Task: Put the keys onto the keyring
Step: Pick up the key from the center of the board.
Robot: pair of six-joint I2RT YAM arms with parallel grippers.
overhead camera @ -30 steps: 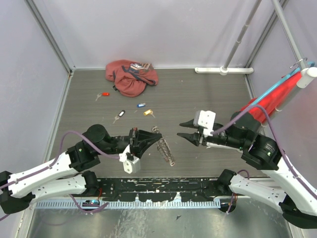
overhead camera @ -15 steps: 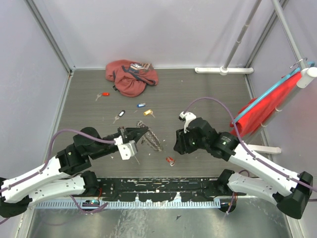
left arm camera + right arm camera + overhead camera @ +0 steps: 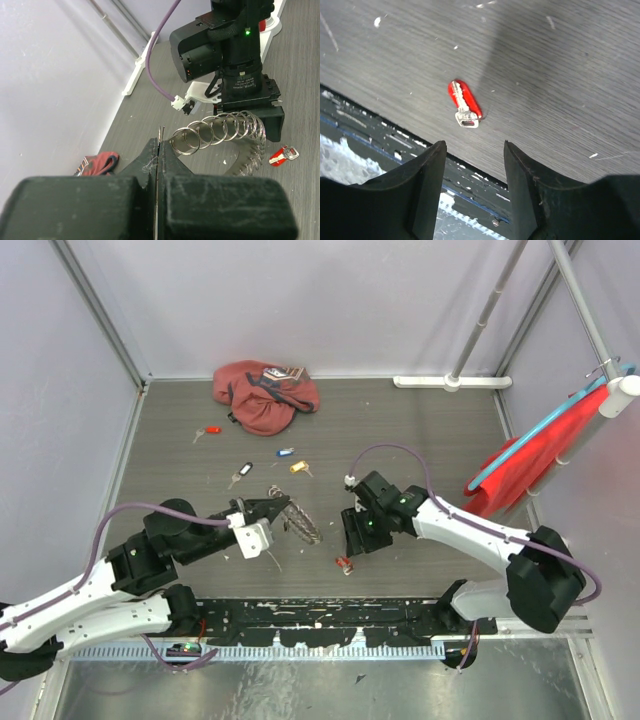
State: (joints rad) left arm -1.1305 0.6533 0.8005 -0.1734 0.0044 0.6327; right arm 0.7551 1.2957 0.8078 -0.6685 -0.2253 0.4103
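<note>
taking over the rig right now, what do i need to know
Left gripper: shut on the keyring, holding it in front of the right arm.
Right gripper: open, pointing down over the near red key, which lies loose by the table's front edge, untouched.
Further back, loose on the table: far red key, black key, blue key, yellow-orange key, all in front of the pink bag.
Done: ring is in hand.
Left: grasp the near red key, thread it on, then the other four.
</note>
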